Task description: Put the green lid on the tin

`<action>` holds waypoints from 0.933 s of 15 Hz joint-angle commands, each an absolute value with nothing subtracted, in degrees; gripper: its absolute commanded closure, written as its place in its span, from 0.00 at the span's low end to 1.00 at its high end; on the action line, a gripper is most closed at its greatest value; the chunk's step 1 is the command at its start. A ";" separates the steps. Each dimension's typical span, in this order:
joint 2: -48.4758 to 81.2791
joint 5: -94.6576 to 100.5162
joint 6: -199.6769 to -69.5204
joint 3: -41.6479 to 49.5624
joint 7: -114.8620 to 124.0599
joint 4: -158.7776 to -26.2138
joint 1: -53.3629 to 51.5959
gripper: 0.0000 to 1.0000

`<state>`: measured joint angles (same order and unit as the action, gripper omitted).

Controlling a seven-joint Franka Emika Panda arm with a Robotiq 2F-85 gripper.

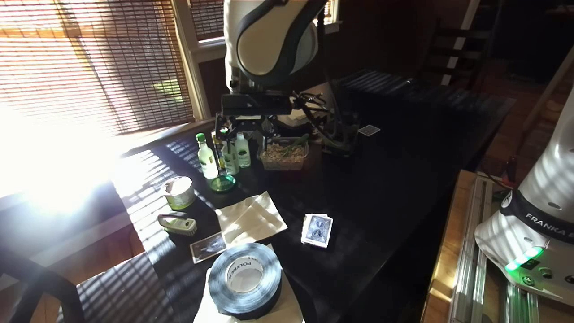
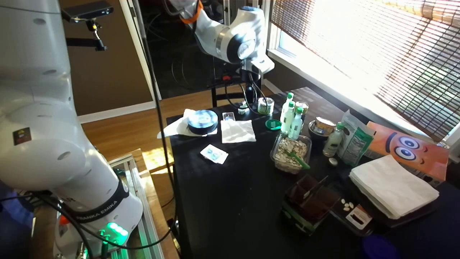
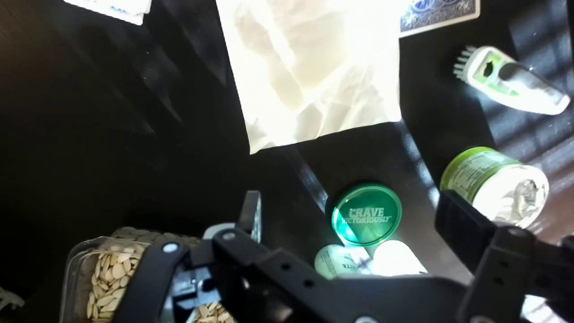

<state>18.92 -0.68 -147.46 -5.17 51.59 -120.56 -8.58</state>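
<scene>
Awaiting every step of the task: black table (image 2: 233, 201); above it, black two-fingered gripper (image 3: 352, 215), jaws spread, holding nothing; short silvery metal tin (image 3: 489, 177) with lime-green base, upright and uncovered; flat round translucent green plastic lid (image 1: 223, 183), lying apart from the tin; pick-up, carry and seating left to do; nearby, clear plastic tub (image 1: 283, 164) of pale seeds (image 3: 110, 276); slim green-capped bottles (image 1: 207, 160) just beside the lid, contact unclear, likely to hinder the grasp; white-and-green brush (image 3: 513, 81) near the tin.

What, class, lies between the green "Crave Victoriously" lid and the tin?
Bare black tabletop, streaked with sunlight, separates the green lid from the tin in the wrist view.
</scene>
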 commanded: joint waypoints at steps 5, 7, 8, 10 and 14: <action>22.17 -1.95 -148.82 -2.75 54.31 -117.70 -10.74 0.00; 26.90 -2.61 -152.10 -1.04 60.08 -114.69 -12.00 0.00; 28.75 -3.03 -153.60 -0.70 61.35 -113.77 -12.23 0.00; 33.24 -3.24 -156.30 0.69 64.29 -110.95 -13.19 0.00; 41.59 -2.42 -158.77 4.23 67.42 -103.98 -16.10 0.00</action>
